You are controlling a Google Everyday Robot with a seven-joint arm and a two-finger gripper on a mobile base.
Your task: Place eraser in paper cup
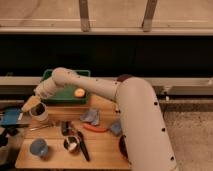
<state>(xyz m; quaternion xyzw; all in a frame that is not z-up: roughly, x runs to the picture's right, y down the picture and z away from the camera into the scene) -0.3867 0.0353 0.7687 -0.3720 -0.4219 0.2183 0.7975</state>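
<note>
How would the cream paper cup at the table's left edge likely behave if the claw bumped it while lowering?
The paper cup stands upright on the wooden table, looks thin-walled and probably light, so a nudge would likely slide or tip it. It sits near the table's left edge, so a push that way could send it off. The claw hangs right at its rim, leaving little margin.

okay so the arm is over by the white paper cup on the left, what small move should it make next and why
Probably a short straight lift away from the cup. The gripper sits right at the wide rim of the short cream-white paper cup on the wooden table, and no small flat black eraser shows elsewhere, so it may already be inside.
</note>
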